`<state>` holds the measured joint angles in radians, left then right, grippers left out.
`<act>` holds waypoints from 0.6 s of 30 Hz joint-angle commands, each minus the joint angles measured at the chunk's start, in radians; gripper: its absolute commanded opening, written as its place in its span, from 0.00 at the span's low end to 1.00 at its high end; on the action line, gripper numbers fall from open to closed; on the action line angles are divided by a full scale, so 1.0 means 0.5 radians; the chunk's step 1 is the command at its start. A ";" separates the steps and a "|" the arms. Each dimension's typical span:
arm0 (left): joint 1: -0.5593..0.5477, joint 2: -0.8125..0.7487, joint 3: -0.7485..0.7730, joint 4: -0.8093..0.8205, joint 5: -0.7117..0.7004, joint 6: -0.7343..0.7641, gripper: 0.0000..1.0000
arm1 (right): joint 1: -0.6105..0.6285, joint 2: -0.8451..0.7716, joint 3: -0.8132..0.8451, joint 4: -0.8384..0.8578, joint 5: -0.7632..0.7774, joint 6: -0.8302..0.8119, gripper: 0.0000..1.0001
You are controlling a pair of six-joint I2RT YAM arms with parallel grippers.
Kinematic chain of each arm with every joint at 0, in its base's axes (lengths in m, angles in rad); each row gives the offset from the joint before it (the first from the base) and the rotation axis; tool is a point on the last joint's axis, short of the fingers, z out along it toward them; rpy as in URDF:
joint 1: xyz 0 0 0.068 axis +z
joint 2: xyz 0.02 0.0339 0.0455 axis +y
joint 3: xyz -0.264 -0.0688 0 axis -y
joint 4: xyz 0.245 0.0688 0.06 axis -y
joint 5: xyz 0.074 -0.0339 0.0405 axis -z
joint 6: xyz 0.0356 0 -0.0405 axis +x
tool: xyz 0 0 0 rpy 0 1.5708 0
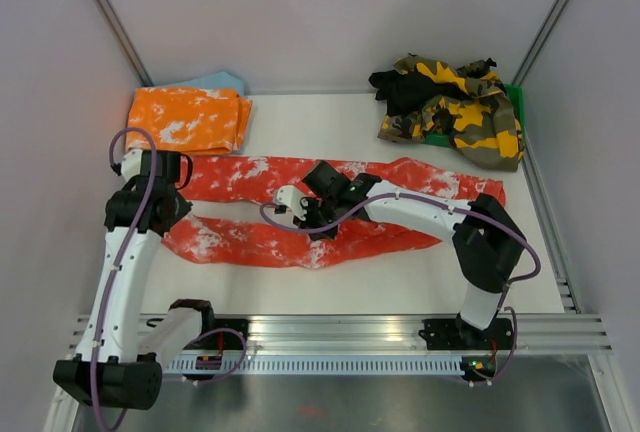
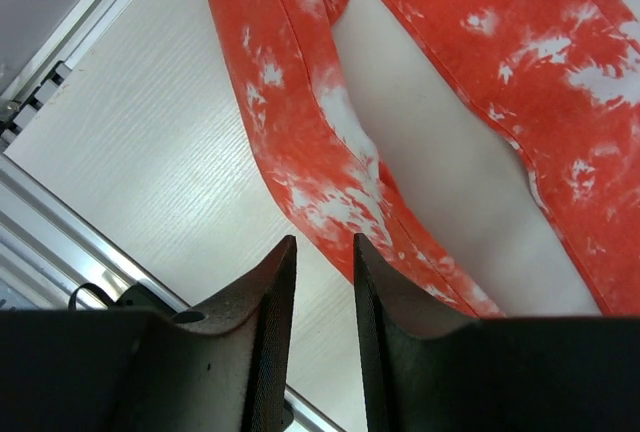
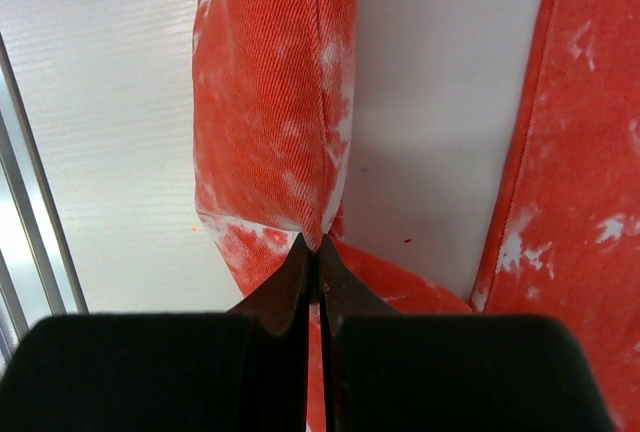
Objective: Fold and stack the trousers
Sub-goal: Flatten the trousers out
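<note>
Red-and-white tie-dyed cloth trousers look light and limp, best taken at a bunched fold. Right gripper pinches their near leg; left gripper gapes narrowly, empty.

The left arm and the right arm are made of smooth white tubes with chunky black joints. A thin purple cable loops along the outside of each one. Each arm stands on a black base. The left gripper has two black fingers, shaped like wedges, with tiny bumps on the inner sides.
</note>
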<state>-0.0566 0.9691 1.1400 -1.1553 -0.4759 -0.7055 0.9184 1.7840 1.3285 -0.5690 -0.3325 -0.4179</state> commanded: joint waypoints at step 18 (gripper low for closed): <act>0.009 0.060 0.116 0.154 0.372 0.145 0.71 | -0.668 -0.944 -0.284 -0.120 0.742 1.351 0.98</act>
<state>-0.0540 1.1290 1.1793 -1.0260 -0.3370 -0.6159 0.6613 1.4551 1.2816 -0.5976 0.0128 0.0216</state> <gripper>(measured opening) 0.696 0.979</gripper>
